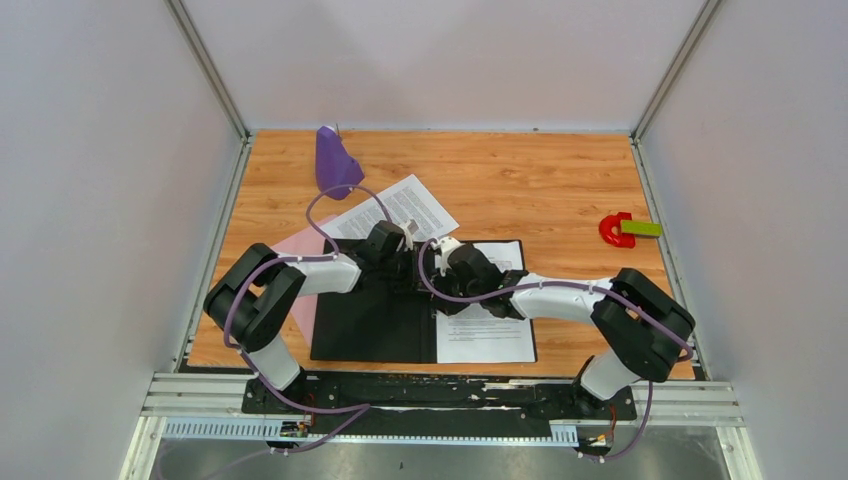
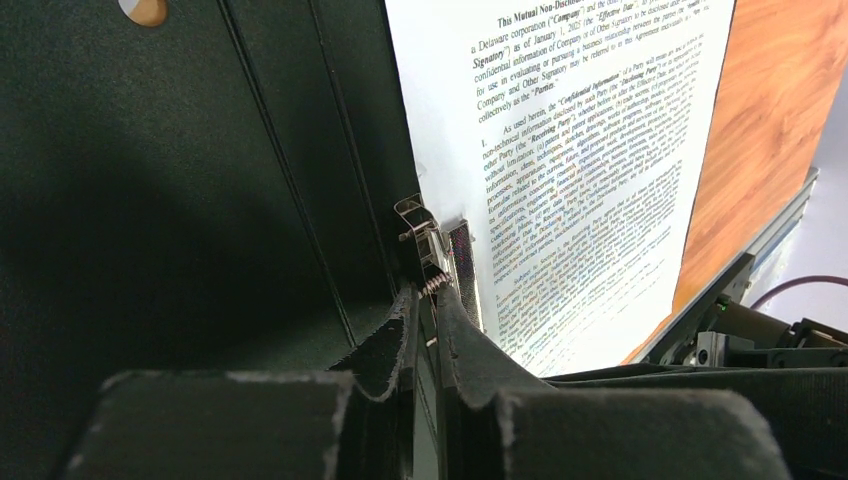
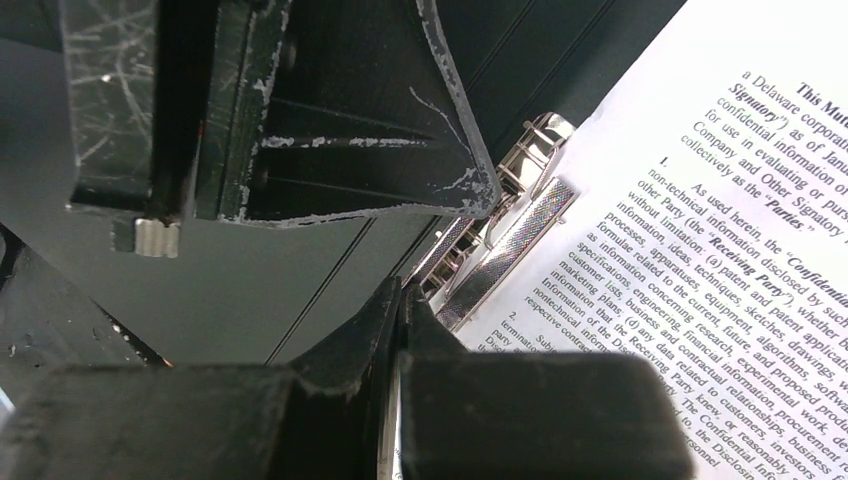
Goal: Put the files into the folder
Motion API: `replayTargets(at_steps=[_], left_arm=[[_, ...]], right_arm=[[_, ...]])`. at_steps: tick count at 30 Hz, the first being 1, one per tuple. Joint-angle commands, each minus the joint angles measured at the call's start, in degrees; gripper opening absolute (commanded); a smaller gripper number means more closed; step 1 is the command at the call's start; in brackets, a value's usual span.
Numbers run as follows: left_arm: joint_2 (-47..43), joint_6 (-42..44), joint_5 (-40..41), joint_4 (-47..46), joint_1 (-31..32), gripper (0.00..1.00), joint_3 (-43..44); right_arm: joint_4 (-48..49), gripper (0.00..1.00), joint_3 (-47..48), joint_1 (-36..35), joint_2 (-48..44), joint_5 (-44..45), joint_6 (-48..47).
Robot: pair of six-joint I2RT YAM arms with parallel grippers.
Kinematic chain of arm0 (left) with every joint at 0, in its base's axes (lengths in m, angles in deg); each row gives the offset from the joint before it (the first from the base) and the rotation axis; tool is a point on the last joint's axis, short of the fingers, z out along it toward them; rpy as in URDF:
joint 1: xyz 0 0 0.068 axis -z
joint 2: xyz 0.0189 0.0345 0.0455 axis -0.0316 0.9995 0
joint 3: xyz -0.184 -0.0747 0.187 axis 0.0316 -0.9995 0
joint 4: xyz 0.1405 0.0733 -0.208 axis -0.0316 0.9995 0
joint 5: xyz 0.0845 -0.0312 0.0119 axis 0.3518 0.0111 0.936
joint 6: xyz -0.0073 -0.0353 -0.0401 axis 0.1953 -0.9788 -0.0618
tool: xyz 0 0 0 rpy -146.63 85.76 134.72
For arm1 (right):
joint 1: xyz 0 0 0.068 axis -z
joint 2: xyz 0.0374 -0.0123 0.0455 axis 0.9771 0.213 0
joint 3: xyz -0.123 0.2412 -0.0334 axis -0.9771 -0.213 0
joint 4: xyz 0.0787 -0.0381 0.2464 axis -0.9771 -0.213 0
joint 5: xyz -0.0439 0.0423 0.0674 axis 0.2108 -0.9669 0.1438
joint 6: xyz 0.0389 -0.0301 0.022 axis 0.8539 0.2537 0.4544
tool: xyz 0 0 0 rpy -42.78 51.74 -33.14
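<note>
The folder (image 1: 370,320) lies open with its black inside up. One file (image 1: 485,335) rests on its right half, its left edge under the metal clip (image 2: 440,245) by the spine. The other file (image 1: 400,208) lies askew on the table behind the folder. My left gripper (image 1: 405,243) stands at the clip's middle, jaws drawn almost together on it (image 2: 428,298). My right gripper (image 1: 447,250) is shut, tips down beside the clip (image 3: 510,240) at the sheet's (image 3: 700,250) edge (image 3: 405,297). The two grippers nearly touch.
A pink sheet (image 1: 300,255) sticks out from under the folder's left side. A purple object (image 1: 335,160) stands at the back left. A red and green object (image 1: 625,230) sits at the right. White walls enclose the wooden table (image 1: 540,180).
</note>
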Motion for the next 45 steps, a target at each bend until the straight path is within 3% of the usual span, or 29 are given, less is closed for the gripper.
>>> replayTargets(at_steps=[1,6,15,23,36,45], left_arm=[[2.1,3.6,9.0,10.9,0.7,0.06,-1.5],[3.1,3.8,9.8,10.8,0.8,0.0,-1.9],[4.0,3.7,9.9,10.2,1.1,0.0,-2.0],[3.5,4.4,10.2,12.7,1.2,0.0,1.1],[3.8,4.4,10.4,13.0,1.3,0.0,2.1],[4.0,4.1,10.5,12.5,1.6,0.0,1.9]], right_arm=[[-10.6,0.01,-1.6,2.0,0.0,3.7,-1.5],[-11.8,0.04,-0.9,2.2,0.1,2.1,-1.2],[-11.6,0.03,-0.8,2.2,0.4,1.2,-0.9],[-14.2,0.05,6.0,3.3,-2.2,0.6,-1.4],[-11.6,0.17,9.3,3.9,-3.7,-0.8,6.9],[-9.7,0.19,10.0,3.9,-3.5,-1.2,10.1]])
